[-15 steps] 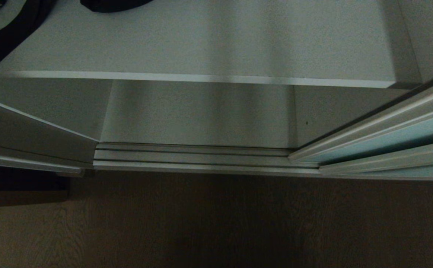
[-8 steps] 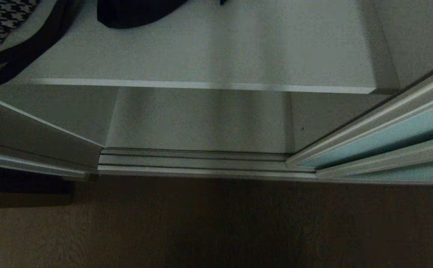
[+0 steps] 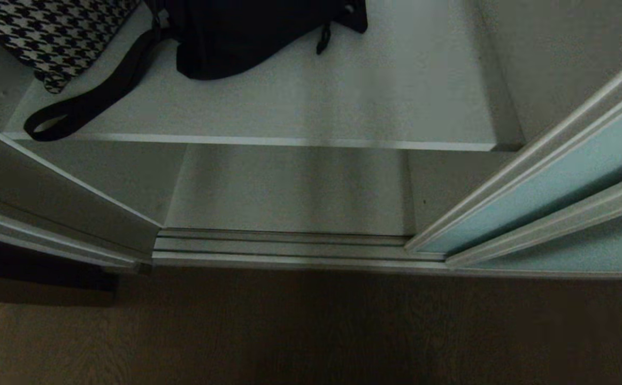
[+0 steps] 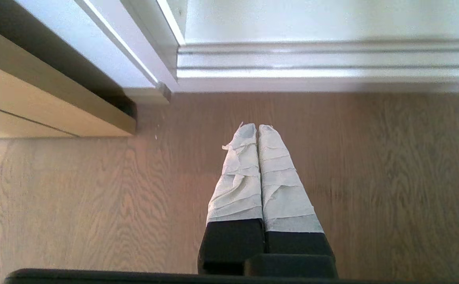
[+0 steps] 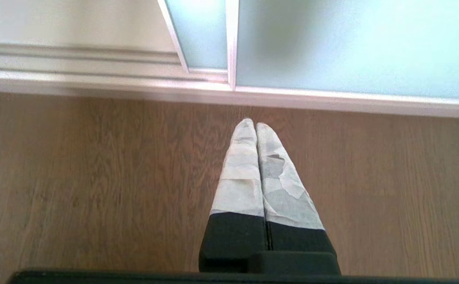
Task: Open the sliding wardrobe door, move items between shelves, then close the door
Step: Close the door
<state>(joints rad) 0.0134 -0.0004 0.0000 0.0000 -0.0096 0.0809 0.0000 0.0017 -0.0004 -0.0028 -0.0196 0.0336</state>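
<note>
On the left of the shelf (image 3: 300, 115) lies a black-and-white checked bag (image 3: 54, 37), then the bulky black bag (image 3: 246, 35) with its broad strap (image 3: 91, 93) looped to the front edge. The sliding door (image 3: 546, 187) stands pushed aside at the right, the bay open. Left claw (image 4: 257, 127) and right claw (image 5: 254, 125) hang pinched shut and empty over the wood floor (image 3: 311, 331). Better to grab the bag's body than its loose strap. Both bags are cut off above; no chain strap shows.

No readable text, label, brand, number or sign shows on any surface in these 3 views.
</note>
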